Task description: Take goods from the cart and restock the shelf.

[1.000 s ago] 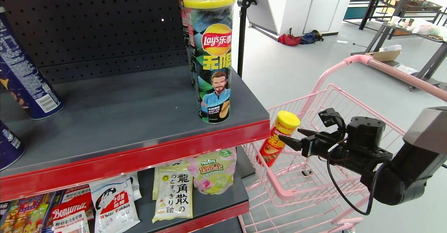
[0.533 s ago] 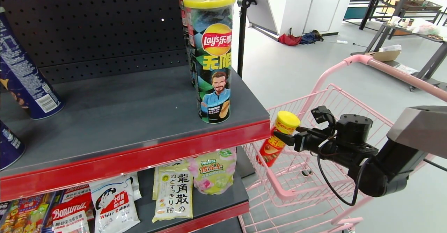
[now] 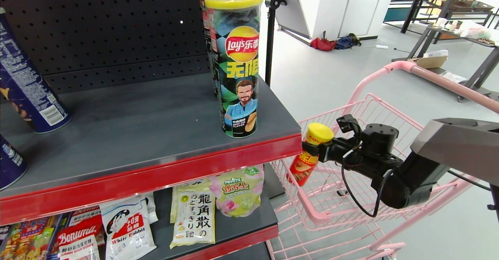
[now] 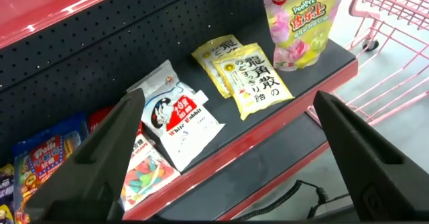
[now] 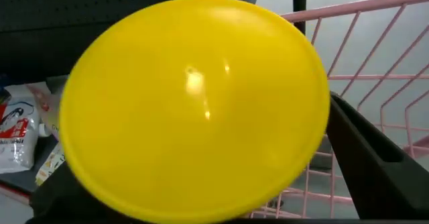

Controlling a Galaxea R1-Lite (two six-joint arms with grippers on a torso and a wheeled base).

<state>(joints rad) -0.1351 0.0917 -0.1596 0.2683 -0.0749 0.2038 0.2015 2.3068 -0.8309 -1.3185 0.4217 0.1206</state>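
One red chip can (image 3: 307, 161) with a yellow lid (image 5: 194, 110) stands tilted in the pink cart (image 3: 310, 209), in the corner next to the shelf. Its lid end is level with the red front edge of the upper shelf (image 3: 148, 123).

The right pincer (image 3: 312, 146) is at the can's upper part, just under the lid. Its fingers are spread wide, one on each side of the can.

The left pincer (image 4: 228, 96) hangs in front of the lower shelf (image 4: 315, 70), wide and holding nothing.

Upper shelf:
- Two tall green-and-black chip cans (image 3: 237, 69) with yellow lids stand upright near its right end, one directly behind the other.
- Two dark blue cans (image 3: 27, 80) are at its left end.

Lower shelf:
- One pink-and-green pouch (image 4: 298, 23) leans at the right.
- Two pale yellow sachets (image 4: 258, 80) overlap beside the pouch.
- One white bag (image 4: 177, 113) lies further left.
- Red and multicoloured packets lie beyond the white bag; their number cannot be told.

The shelf has a dark pegboard back (image 3: 97, 26). The floor (image 3: 331, 76) is grey. Worktops (image 3: 468, 38) on dark frames stand at the far right. A red and a dark blue bundle lie by a white wall.
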